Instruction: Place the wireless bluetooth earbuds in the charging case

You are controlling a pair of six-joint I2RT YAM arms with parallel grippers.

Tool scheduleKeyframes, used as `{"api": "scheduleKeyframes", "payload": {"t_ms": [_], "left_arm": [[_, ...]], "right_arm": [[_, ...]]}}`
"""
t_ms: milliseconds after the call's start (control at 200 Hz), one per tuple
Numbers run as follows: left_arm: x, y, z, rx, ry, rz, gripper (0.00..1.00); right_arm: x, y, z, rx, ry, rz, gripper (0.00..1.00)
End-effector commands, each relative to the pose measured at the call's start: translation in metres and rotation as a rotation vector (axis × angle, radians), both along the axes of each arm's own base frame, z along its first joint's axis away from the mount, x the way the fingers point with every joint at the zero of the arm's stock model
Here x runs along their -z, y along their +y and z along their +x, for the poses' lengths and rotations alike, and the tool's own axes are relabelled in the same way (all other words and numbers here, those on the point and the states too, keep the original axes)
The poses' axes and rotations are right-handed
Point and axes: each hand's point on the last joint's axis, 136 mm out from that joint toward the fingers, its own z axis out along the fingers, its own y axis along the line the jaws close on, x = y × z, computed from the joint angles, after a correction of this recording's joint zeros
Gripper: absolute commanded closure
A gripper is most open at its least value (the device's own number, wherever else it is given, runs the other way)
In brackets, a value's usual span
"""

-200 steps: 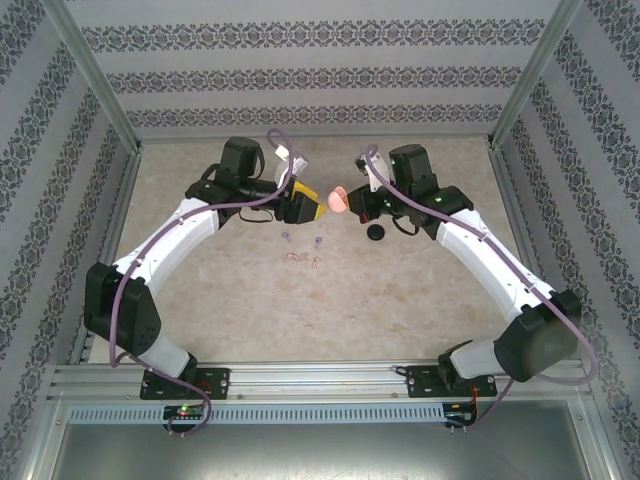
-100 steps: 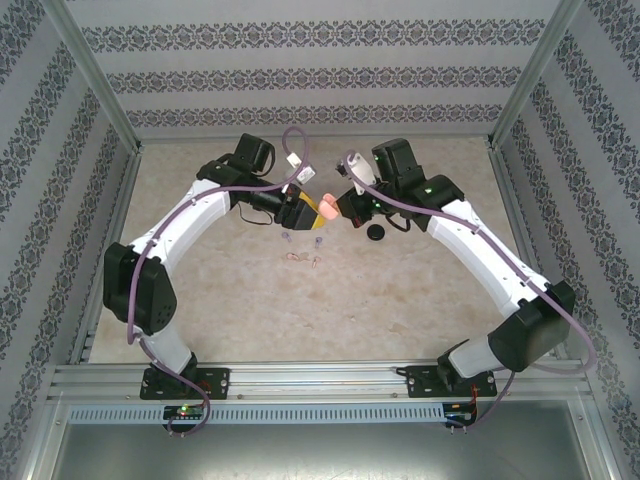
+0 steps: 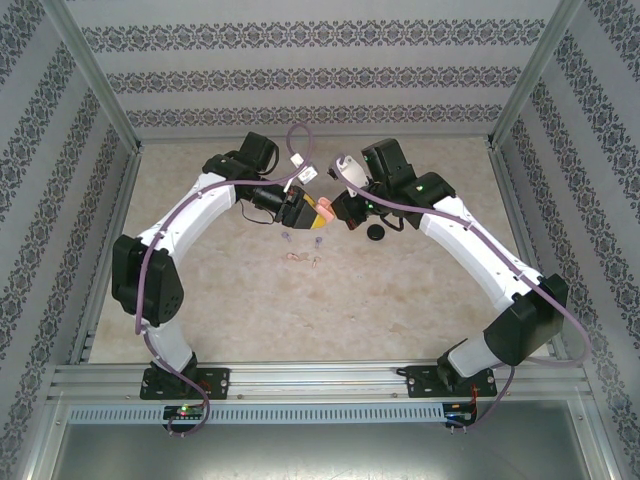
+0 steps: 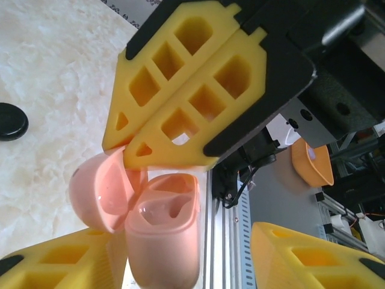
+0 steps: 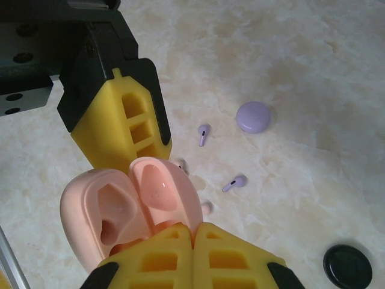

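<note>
While right tool (image 5: 192, 233) pinches the pink case (image 5: 114, 211), hollows upward, left tool (image 4: 186, 238) gapes.

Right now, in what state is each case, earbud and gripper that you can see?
pink charging case: open, wells empty, held off the table.
lilac case: shut, on the table.
black case: shut, on the table.
lilac earbuds: loose on the table.
pink earbuds: loose on the table.
right gripper: shut on the pink charging case.
left gripper: open, fingers either side of that case.

No readable text or labels anywhere.
</note>
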Motion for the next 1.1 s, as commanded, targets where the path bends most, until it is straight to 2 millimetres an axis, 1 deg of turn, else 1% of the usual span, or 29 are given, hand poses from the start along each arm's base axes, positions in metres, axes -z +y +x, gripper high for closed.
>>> {"api": "scheduleKeyframes", "payload": {"t_ms": [0,265,410,520,630,694,784,854,1094], "left_arm": [[-0.0089,0.0013,-0.0015,0.028,-0.004,-0.034,0.47],[-0.0085,0.0002,0.0006,0.038,-0.001,-0.038,0.54],[-0.0080,-0.0005,0.0004,0.047,0.006,-0.041,0.60],[-0.0084,-0.0007,-0.0011,0.053,0.010,-0.047,0.69],[-0.0081,-0.0008,-0.0009,0.056,0.015,-0.051,0.75],[-0.0084,-0.0013,-0.0010,0.058,0.019,-0.057,0.75],[-0.0090,-0.0012,-0.0005,0.058,0.016,-0.057,0.64],[-0.0107,-0.0004,0.0004,0.056,0.009,-0.058,0.61],[-0.0149,0.0054,0.0040,0.043,0.007,-0.070,0.61]], "right_arm": [[-0.0103,0.0054,-0.0014,-0.028,-0.034,-0.009,1.00],[-0.0094,0.0062,-0.0038,-0.038,-0.036,-0.024,1.00],[-0.0088,0.0049,-0.0034,-0.035,-0.039,-0.032,1.00],[-0.0100,0.0052,-0.0032,-0.037,-0.044,-0.033,1.00],[-0.0107,0.0063,-0.0034,-0.041,-0.043,-0.033,1.00],[-0.0108,0.0069,-0.0031,-0.042,-0.044,-0.035,1.00],[-0.0100,0.0072,-0.0044,-0.049,-0.044,-0.046,1.00],[-0.0076,0.0060,-0.0048,-0.049,-0.042,-0.058,1.00],[-0.0047,0.0038,-0.0054,-0.047,-0.044,-0.067,1.00]]}}
